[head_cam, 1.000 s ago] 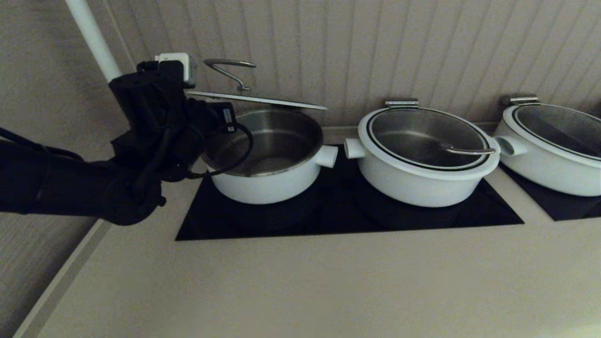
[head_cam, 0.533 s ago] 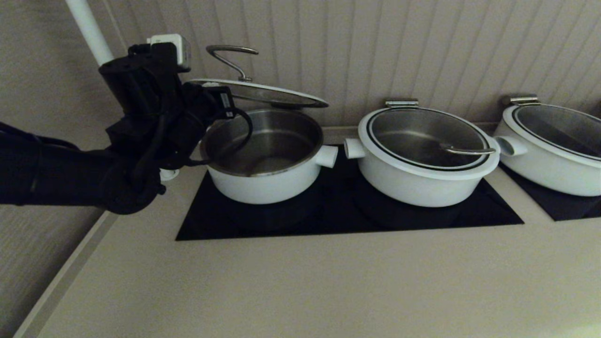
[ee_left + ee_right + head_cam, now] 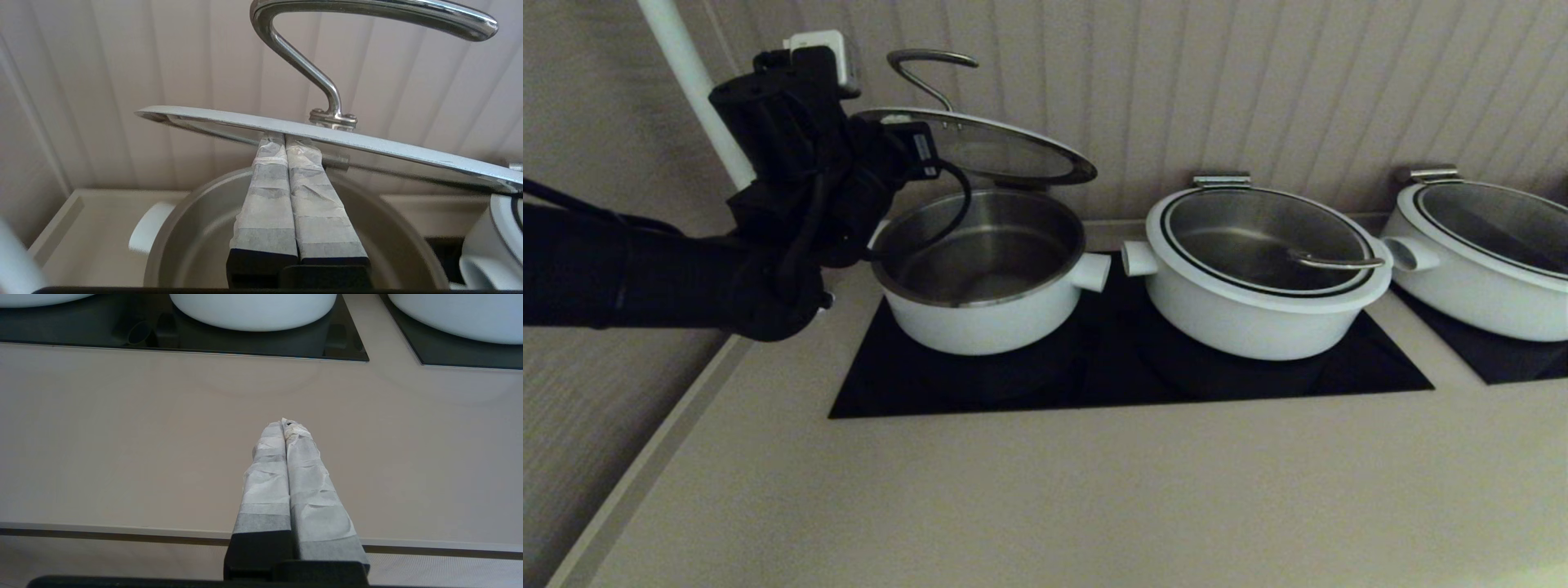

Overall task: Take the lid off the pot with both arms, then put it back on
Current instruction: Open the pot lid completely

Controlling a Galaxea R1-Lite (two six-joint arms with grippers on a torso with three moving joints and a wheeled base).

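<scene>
— While you look at the upper left of the head frame, tell me: where is the lid?

— My left gripper [image 3: 900, 140] holds the lid [image 3: 980, 147] up off the pot [image 3: 980, 269], tilted, its high edge toward my arm and its low edge toward the right. Its arched wire handle [image 3: 927, 69] stands above it, near the top of the frame.

— And the fingers?

— In the left wrist picture my 2 taped fingers [image 3: 265, 196] lie pressed together, their tips tucked under the lid's white rim [image 3: 367, 143]. I cannot tell whether they pinch anything there or merely prop the rim from below.

— Where is the pot?

— It sits open, left of centre in the head frame, on the black cooktop [image 3: 1111, 376], steel inside showing, 1 stubby handle pointing right.

— Your other arm?

— My right gripper [image 3: 286, 426] does not show in the head frame. Its own camera has it low over the beige counter [image 3: 122, 437], fingers closed together on nothing.

— Anything else?

— 2 wider pots: 1 at centre right [image 3: 1258, 269], 1 at the right edge [image 3: 1486, 253], both lidded.
</scene>
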